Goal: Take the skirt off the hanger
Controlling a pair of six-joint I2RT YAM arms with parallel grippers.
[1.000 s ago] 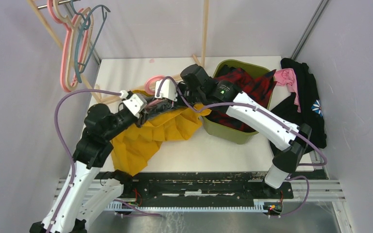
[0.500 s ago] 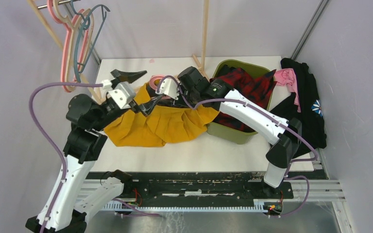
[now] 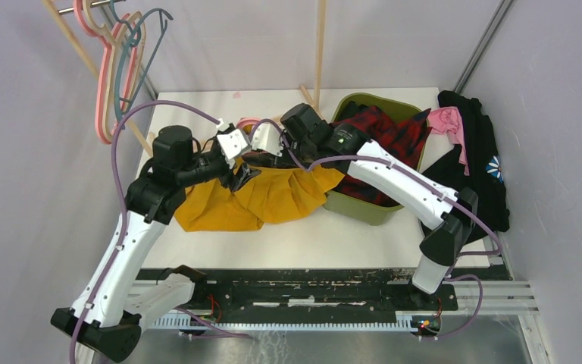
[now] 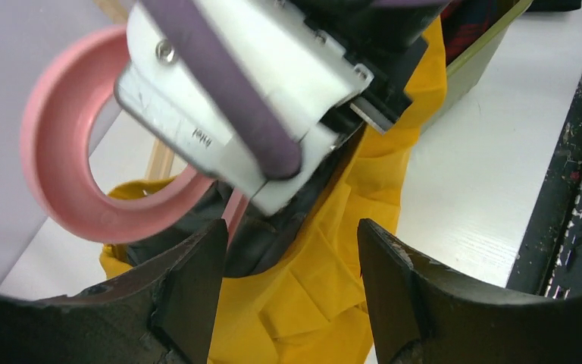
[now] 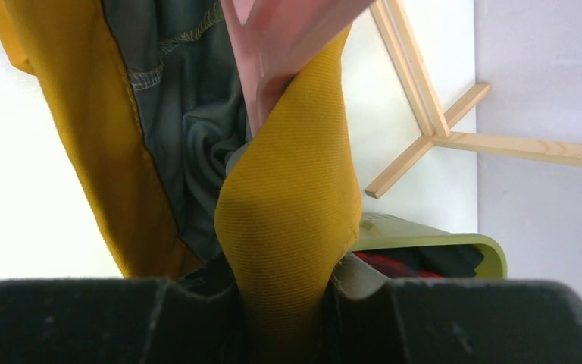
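Left of the bin [image 3: 356, 208], the skirt [image 3: 258, 199] lies heaped, not yet off the hanger [image 4: 49, 174] in its waist. Nearest the bin, the right gripper [image 5: 284, 296] pinches a waist fold; farther off, the left gripper [image 4: 288, 243] gapes empty. Likely next: clamp hanger, pull cloth free.

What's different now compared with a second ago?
The left end effector let go of the yellow skirt, swung out to the left, then came back. It now hangs open beside the pink hanger. The skirt, earlier spread toward the front left, is now bunched up. The right end effector stayed clamped on the skirt by the hanger, and the green bin has not moved.
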